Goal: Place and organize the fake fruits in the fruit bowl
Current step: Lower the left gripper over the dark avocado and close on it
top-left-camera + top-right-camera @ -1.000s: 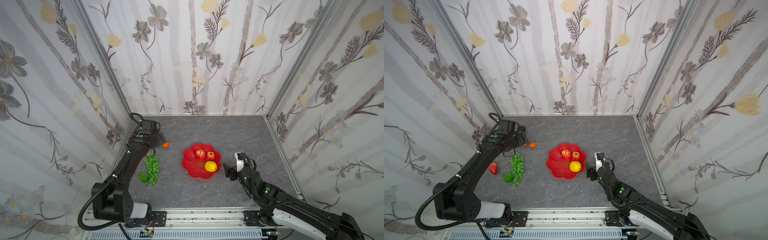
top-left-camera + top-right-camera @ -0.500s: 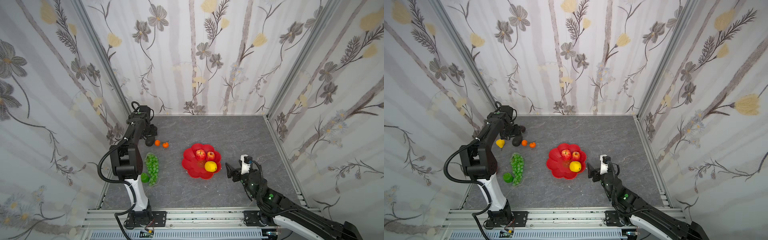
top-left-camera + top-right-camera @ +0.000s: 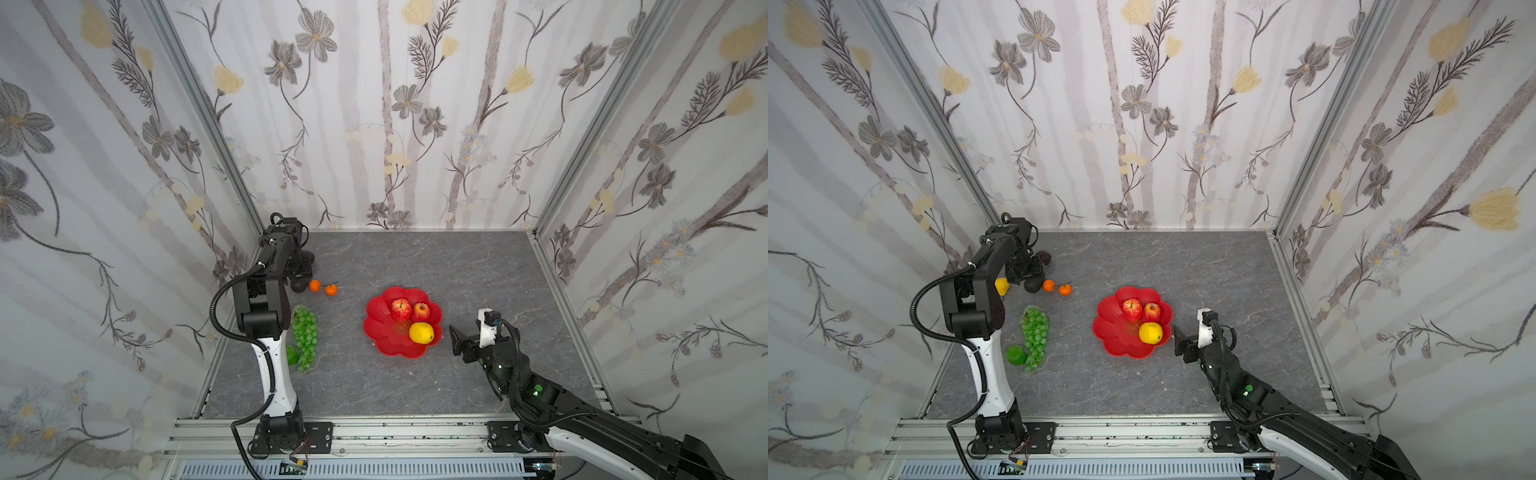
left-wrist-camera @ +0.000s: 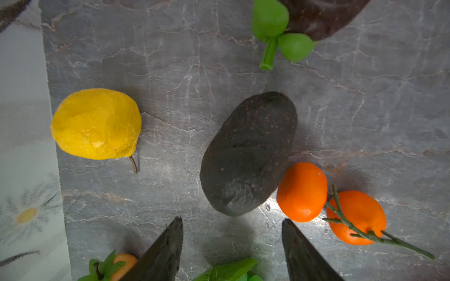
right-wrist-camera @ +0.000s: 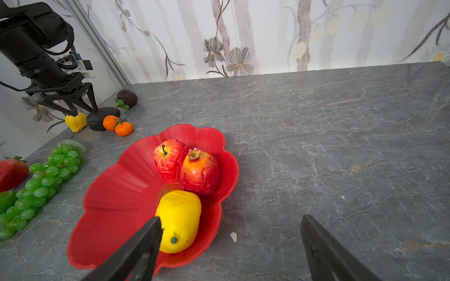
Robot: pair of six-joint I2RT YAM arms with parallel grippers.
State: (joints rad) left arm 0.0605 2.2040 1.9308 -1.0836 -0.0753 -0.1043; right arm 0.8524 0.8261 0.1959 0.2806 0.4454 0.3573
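A strawberry (image 5: pixel 12 170), a lime (image 3: pixel 1016 355) and the grapes (image 3: pixel 305 332) lie along the desk's (image 3: pixel 415 257) left edge, toward the near side. The lime is just beside the bunch. Further back by the same edge sits the pear (image 3: pixel 1002 286), then the avocado (image 4: pixel 248 153), then two tangerines (image 3: pixel 315 285) joined by a green twig. The nearer tangerine touches the avocado.

The left gripper (image 4: pixel 232 219) hangs pointing down, close above the pear and avocado. Its jaws are apart and hold nothing, and in the wrist view the avocado's end lies just ahead of the tips. A dark fruit (image 5: pixel 127 97) with green leaves lies nearer the far-left corner.

The bowl (image 3: pixel 374 332) stands about mid-desk. It holds an apple (image 3: pixel 400 309), a second red fruit (image 3: pixel 421 311) touching the apple, and the lemon (image 3: pixel 421 333) on its right side. Just right of the bowl, the right gripper (image 5: pixel 231 217) is held well above bare desk, facing the lemon, with its jaws wide apart and empty.
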